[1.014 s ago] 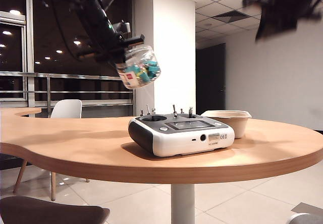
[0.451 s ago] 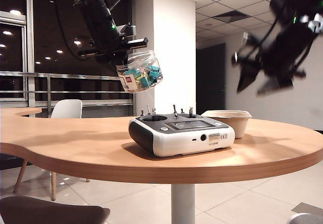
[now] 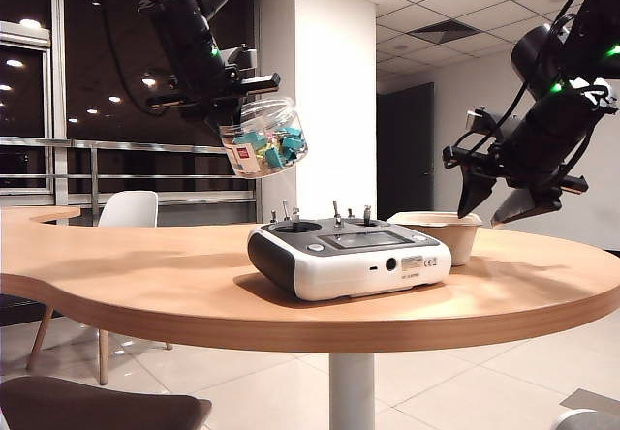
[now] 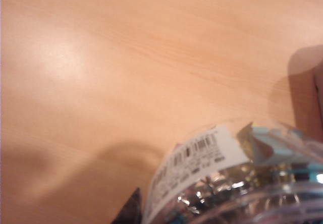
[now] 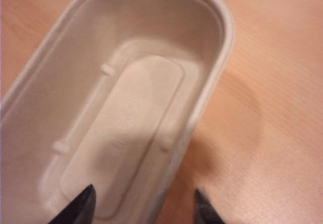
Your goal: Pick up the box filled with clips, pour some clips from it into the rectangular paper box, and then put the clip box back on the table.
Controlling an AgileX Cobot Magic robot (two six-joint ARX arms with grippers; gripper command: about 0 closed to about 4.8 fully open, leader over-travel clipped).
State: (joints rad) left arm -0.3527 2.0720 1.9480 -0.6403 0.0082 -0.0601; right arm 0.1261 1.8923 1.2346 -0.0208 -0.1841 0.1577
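My left gripper [image 3: 242,101] is shut on the box filled with clips [image 3: 263,139], a clear round jar held tilted high above the table [image 3: 145,275], left of the remote. Teal and yellow clips [image 3: 279,144] show through its wall. The left wrist view shows the jar's barcode label [image 4: 194,158] close up, with one dark fingertip [image 4: 132,210] beside it. The rectangular paper box [image 3: 438,229] stands empty at the right. My right gripper [image 3: 489,212] hangs open just above it. In the right wrist view its fingertips [image 5: 85,200] straddle the tray's near wall [image 5: 202,108].
A white-and-grey remote controller [image 3: 349,258] with upright sticks lies mid-table between the jar and the paper box. The table's curved front edge [image 3: 320,328] rests on a white pedestal. A white chair [image 3: 128,209] stands behind at the left.
My right arm has swung down from the upper right to just over the paper box, and its jaws have opened. The left gripper with the jar has barely shifted.
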